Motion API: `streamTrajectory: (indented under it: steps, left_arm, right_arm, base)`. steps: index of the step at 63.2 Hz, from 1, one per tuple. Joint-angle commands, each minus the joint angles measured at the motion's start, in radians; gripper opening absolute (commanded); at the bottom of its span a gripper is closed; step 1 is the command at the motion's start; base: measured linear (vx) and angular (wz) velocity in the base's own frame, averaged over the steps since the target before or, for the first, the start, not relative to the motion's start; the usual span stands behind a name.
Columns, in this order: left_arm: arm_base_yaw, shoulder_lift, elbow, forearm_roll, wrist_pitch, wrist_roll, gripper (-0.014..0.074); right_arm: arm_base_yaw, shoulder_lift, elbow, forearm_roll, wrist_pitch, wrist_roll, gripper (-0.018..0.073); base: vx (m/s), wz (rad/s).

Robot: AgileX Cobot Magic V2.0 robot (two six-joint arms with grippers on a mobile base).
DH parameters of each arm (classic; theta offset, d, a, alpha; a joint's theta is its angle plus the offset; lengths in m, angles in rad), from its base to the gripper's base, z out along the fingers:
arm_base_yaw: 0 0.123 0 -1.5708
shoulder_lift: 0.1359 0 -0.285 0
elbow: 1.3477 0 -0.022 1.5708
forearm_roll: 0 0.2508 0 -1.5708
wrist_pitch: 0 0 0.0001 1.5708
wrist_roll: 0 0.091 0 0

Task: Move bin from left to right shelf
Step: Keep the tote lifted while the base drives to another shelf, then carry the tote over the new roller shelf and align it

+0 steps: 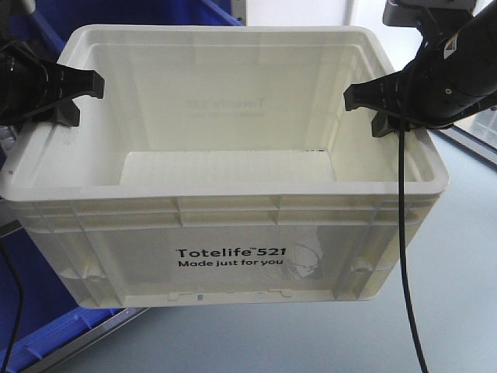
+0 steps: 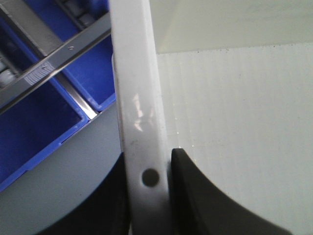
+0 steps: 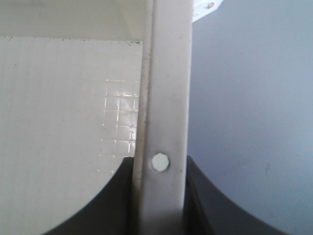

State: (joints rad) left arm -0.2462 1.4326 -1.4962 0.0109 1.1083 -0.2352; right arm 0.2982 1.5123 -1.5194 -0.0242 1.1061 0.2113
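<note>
- While my left hand (image 1: 84,99) is clamped on the left rim of the bin (image 1: 233,233), blue bins (image 1: 46,342) sit just beyond that end.
- The bin hangs between both hands, its long axis running hand to hand, and seems clear of the grey surface (image 1: 466,272). I can't see the right shelf.
- It's white, empty, ribbed under the rim and printed "Totelife 521".
- My right hand (image 1: 369,110) pinches the right rim likewise, one finger inside and one outside.

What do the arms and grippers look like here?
Left arm and right arm are black. The left gripper and right gripper have matte black forked fingers with curved edges. A thin black cable hangs from the right arm, which carries a small white marking.
</note>
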Motion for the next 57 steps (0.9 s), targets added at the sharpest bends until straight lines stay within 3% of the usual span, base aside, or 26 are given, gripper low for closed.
streamTrajectory:
  steps: [1, 34, 57]
  left_arm:
    - [0.003, -0.05, -0.033, 0.034, -0.074, 0.018, 0.0111]
    - [0.003, -0.05, -0.033, 0.034, -0.074, 0.018, 0.0111]
    - [0.003, -0.05, -0.033, 0.034, -0.074, 0.018, 0.0111]
  right_arm:
    - [-0.012, -0.05, -0.037, -0.049, -0.096, -0.006, 0.0061]
    - [-0.012, -0.05, -0.037, -0.049, -0.096, -0.006, 0.0061]
    - [-0.012, -0.05, -0.037, -0.049, -0.097, -0.006, 0.0061]
  base:
    - [0.13, 0.61]
    - [0.12, 0.67]
    - [0.11, 0.44]
